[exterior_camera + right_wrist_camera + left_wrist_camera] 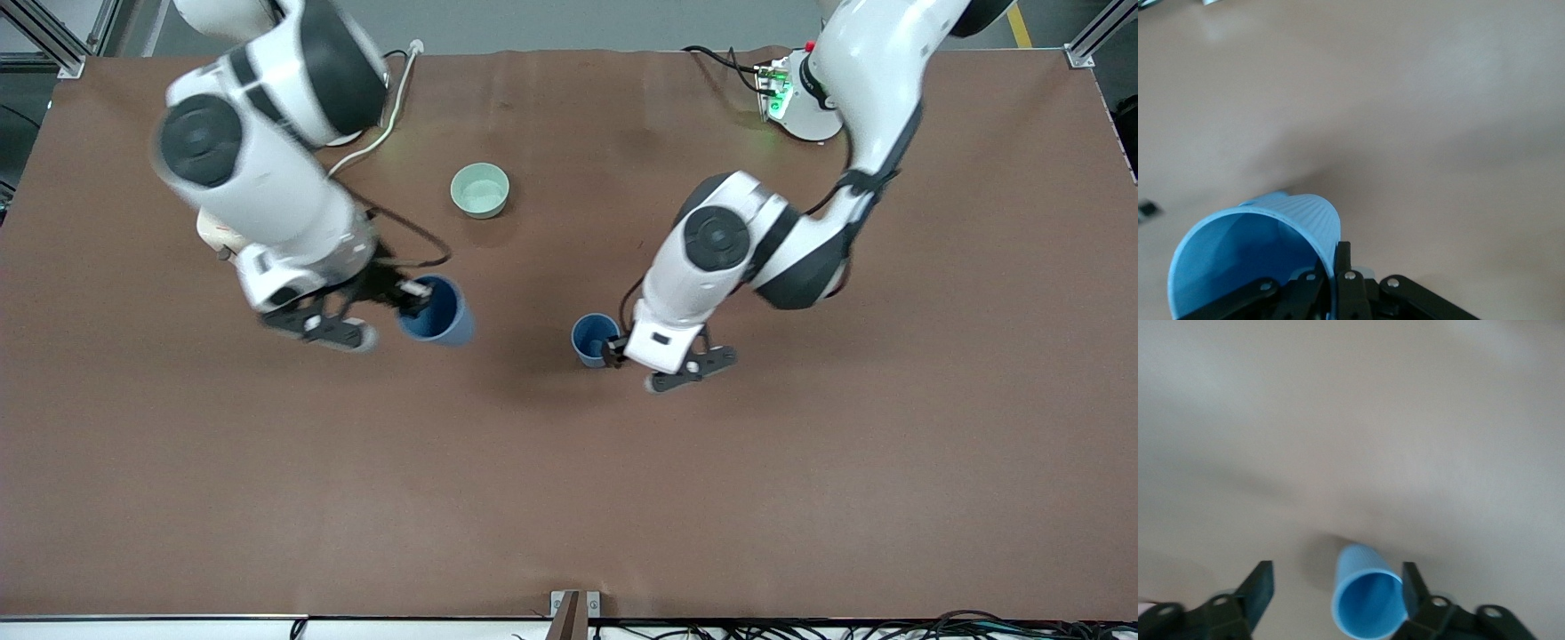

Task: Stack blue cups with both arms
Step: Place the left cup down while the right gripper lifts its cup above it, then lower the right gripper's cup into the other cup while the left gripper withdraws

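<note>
Front view gives me the layout: my right gripper (411,298) is clenched on the rim of one blue cup (436,308), one finger inside and one outside the wall, and the cup looks lifted clear of the brown table (569,498), its mouth tipped a little toward the wrist. The second blue cup (591,339) stands upright on the table, toward the left arm's end from the held one, well apart from it.

My left gripper (613,351) is well above that standing cup, moving off. The left wrist view shows its fingers (1259,590) spread wide, both pads well clear of the cup below, so it is released and grasping nothing.

As I judge it, the step in hand is carrying the held cup across and nesting it. I want the left gripper to keep backing away, because a wide-open gripper above the standing cup blocks the way in. Then I bring the right gripper over the standing cup, level the held cup, centre base over mouth, and lower slowly before letting go.

A pale green bowl (480,190) sits near the bases, out of my path.
</note>
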